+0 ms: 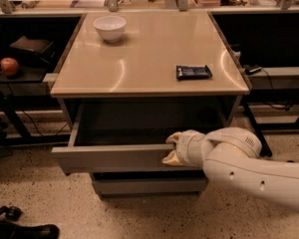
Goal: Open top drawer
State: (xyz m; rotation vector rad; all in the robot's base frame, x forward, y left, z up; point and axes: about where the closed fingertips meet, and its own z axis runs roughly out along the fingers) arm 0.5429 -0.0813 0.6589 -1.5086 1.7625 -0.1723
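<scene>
The top drawer stands pulled out from under the beige table top, its grey front toward me and its shallow interior open to view. My gripper sits at the drawer front's upper edge, right of centre, with pale fingers above and below the rim. The white arm comes in from the lower right and hides the drawer's right end. A narrower grey drawer front shows below, closed.
A white bowl stands at the table's back left and a dark snack packet lies at its right. A red apple rests on a dark shelf at left. Black objects lie on the speckled floor at bottom left.
</scene>
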